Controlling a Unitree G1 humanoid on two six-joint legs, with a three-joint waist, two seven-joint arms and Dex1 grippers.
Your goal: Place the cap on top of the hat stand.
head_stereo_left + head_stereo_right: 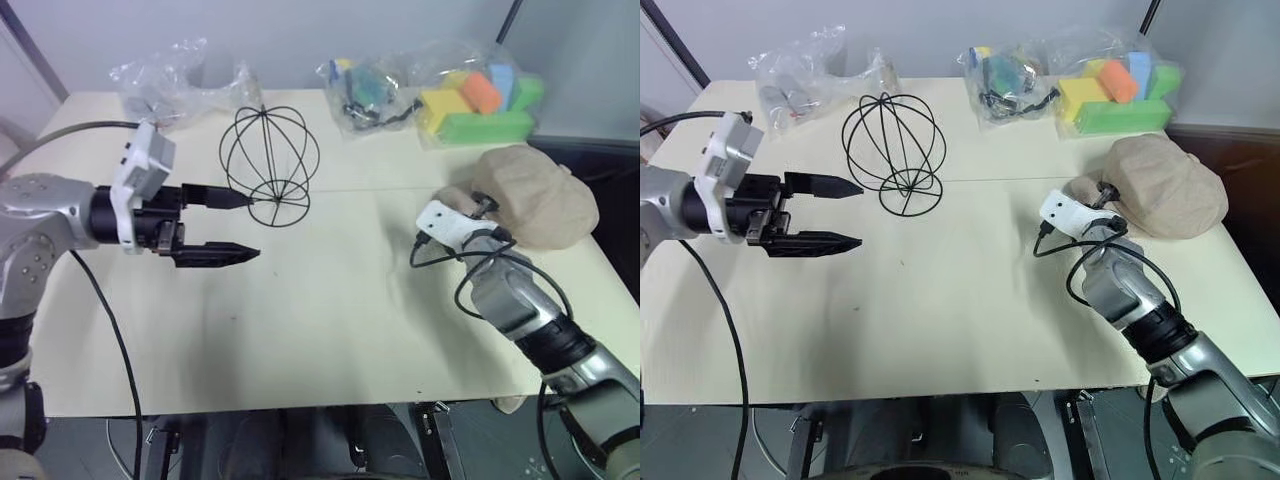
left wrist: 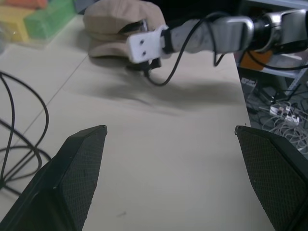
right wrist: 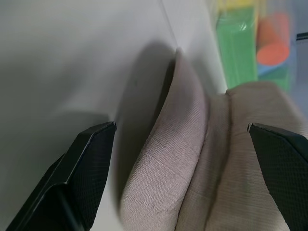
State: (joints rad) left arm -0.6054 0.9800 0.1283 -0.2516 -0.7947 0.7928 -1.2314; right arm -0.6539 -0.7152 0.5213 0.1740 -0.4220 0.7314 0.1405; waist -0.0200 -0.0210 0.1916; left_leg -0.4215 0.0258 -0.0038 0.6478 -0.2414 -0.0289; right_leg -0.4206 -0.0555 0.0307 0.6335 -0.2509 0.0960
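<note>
The cap [image 1: 540,200], soft beige fabric, lies on the table's right side near the far edge. My right gripper [image 3: 182,127] is open, its two black fingers spread on either side of the cap's [image 3: 192,159] brim. The hat stand [image 1: 270,165], a black wire globe on a small ring base, stands at the middle back of the table with nothing on it. My left gripper [image 1: 252,227] hovers just left of the stand, pointing right, open and holding nothing. In the left wrist view the stand's wires [image 2: 19,125] lie outside the fingers.
Clear bags line the table's back edge: one with coloured foam blocks [image 1: 480,95] at the right, one with small items [image 1: 365,90] in the middle, one at the left [image 1: 170,80]. The cream table [image 1: 330,320] ends close beyond the cap on the right.
</note>
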